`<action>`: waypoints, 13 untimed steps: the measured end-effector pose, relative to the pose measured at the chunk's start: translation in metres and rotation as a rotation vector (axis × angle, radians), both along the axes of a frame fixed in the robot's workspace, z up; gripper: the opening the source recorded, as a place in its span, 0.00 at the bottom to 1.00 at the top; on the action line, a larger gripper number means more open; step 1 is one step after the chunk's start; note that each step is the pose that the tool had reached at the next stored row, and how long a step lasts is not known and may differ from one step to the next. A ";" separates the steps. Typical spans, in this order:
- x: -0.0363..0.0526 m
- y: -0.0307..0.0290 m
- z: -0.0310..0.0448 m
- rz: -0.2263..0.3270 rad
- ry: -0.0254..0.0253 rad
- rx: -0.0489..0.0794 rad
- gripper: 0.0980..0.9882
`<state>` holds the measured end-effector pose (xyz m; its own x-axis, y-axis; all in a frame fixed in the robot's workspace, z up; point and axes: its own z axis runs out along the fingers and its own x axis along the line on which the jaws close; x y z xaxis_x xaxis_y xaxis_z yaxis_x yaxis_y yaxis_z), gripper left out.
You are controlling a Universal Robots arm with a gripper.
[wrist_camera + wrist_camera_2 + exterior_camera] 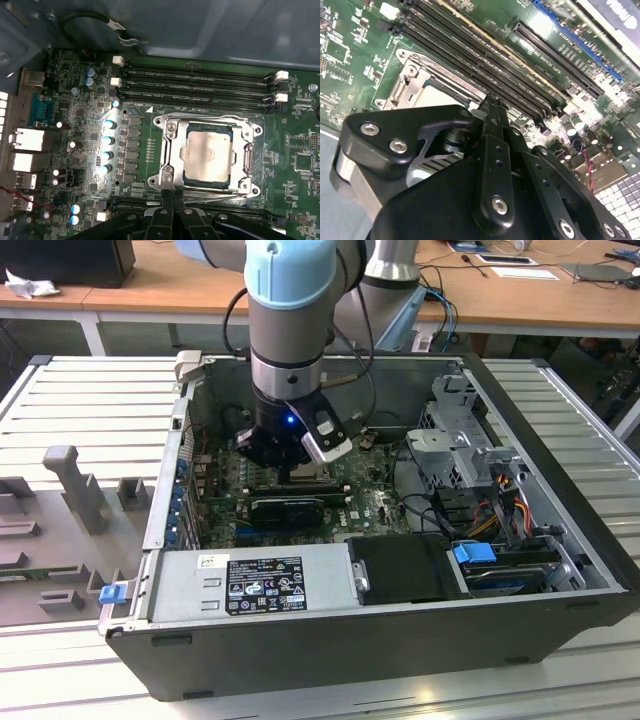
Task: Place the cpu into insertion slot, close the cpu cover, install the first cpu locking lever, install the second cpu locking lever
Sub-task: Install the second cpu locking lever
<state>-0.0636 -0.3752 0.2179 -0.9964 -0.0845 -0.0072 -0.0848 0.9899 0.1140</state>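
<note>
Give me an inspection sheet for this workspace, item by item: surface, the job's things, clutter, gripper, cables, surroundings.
Surface: green motherboard lying flat inside an open computer case on a slatted metal table.
Job's things: cpu sits in the socket; cpu cover lies flat around it, framing the chip.
Clutter: nothing seen loose on the board.
Gripper: gripper is low over the socket's edge, fingers together, holding nothing.
Cables: black cable loops along the case wall; coloured wires by the drive bay.
Surroundings: grey moulded fixture on the exterior view's left; wooden desks behind.
</note>
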 end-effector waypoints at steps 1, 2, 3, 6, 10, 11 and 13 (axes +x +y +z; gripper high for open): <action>-0.0015 -0.0020 -0.0003 0.000 0.0000 0.005 0.01; -0.0028 -0.0032 -0.0005 0.000 0.0000 0.009 0.01; -0.0049 -0.0045 -0.0008 0.000 0.0000 0.017 0.01; -0.0126 -0.0062 -0.0041 0.003 0.0000 0.045 0.01; -0.0131 -0.0063 -0.0093 0.003 0.0000 0.064 0.01; -0.0132 -0.0066 -0.0100 0.003 0.0000 0.068 0.01; -0.0132 -0.0072 -0.0114 0.003 -0.0001 0.078 0.01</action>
<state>-0.0769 -0.3825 0.2065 -0.9961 -0.0870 -0.0140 -0.0881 0.9778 0.1903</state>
